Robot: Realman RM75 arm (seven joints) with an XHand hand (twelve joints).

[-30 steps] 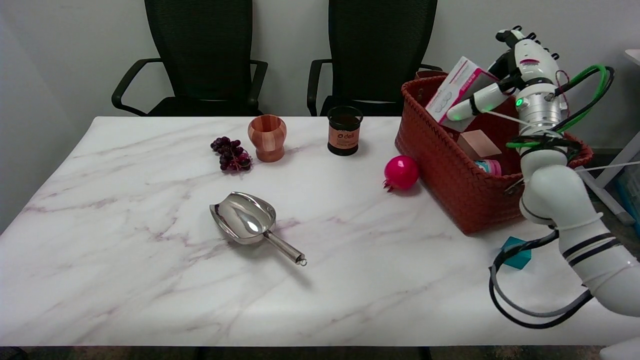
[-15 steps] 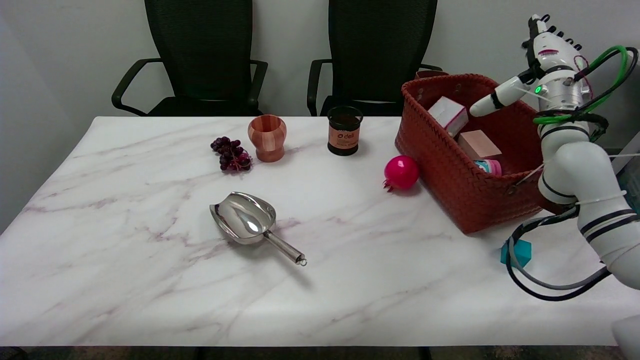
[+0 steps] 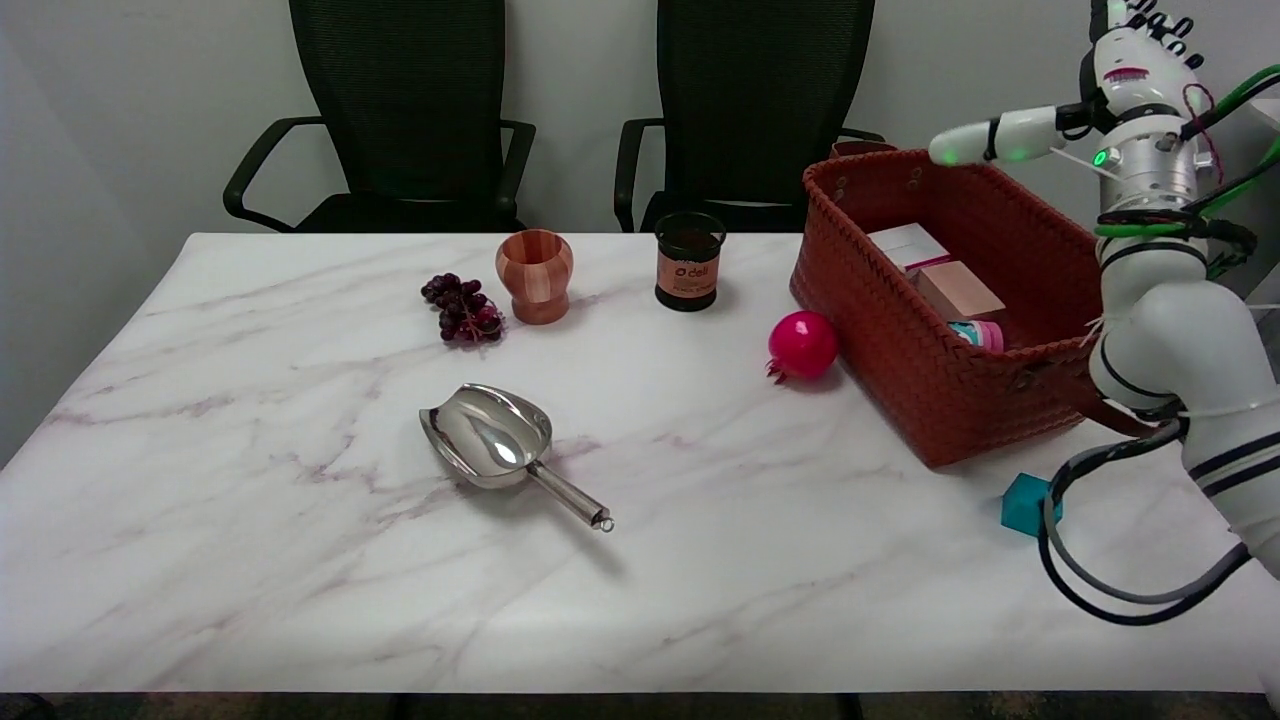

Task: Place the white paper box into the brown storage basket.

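Note:
The white paper box (image 3: 908,246) with pink print lies inside the brown storage basket (image 3: 900,350), against its far left wall. My right hand (image 3: 1090,95) hangs in the air above the basket's far right rim, well above the box. It holds nothing, and one finger points out to the left over the basket. Part of the hand is cut off by the picture's top edge.
A tan box (image 3: 957,290) and a small pink item (image 3: 976,333) also lie in the basket. A pink pomegranate (image 3: 802,346) sits by its left wall, a teal cube (image 3: 1026,505) near its front. Black cup (image 3: 689,260), wooden cup (image 3: 535,275), grapes (image 3: 462,308) and metal scoop (image 3: 498,444) lie further left.
My hand let go of the white box, which dropped into the basket and settled flat. The hand then rose and drew back to the right.

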